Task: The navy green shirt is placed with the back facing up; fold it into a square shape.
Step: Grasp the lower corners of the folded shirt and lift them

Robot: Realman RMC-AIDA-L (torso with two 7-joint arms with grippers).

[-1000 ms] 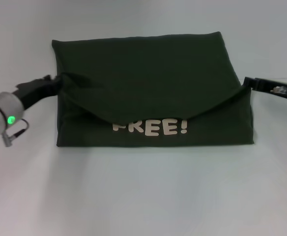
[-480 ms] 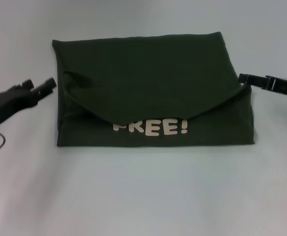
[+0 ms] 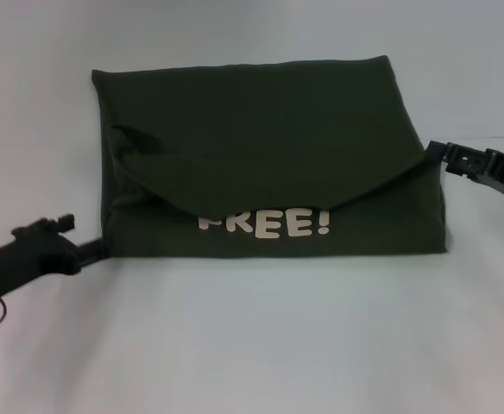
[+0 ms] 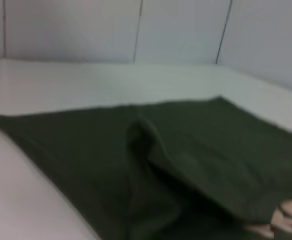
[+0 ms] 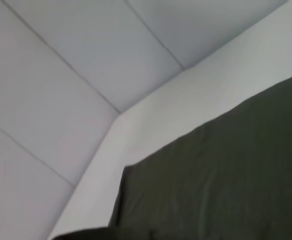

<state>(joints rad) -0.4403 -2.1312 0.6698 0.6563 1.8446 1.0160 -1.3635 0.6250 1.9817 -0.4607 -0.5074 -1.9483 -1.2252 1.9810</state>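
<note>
Navy green shirt lies folded into a wide rectangle in the middle of the white table, its far edge straight and its near edge parallel to it. An upper layer of the fabric is folded down toward the robot and ends in a curved flap edge that dips lowest at the middle. Just below that flap edge, cream lettering shows on the lower layer; the tops of the first letters are covered by the flap, so it reads roughly "FREE!". A small raised wrinkle sits near the shirt's left edge, and the left wrist view shows it as a ridge of cloth standing up from the flat surface.

The left gripper is low on the table at the shirt's near-left corner, its black tip right at the cloth's edge; its fingers are apart, but whether it touches the fabric cannot be told. The right gripper is at the shirt's right edge, about where the flap meets the side, its tip at or on the cloth; its finger state cannot be told.

Pale panelled wall rises behind the table.
</note>
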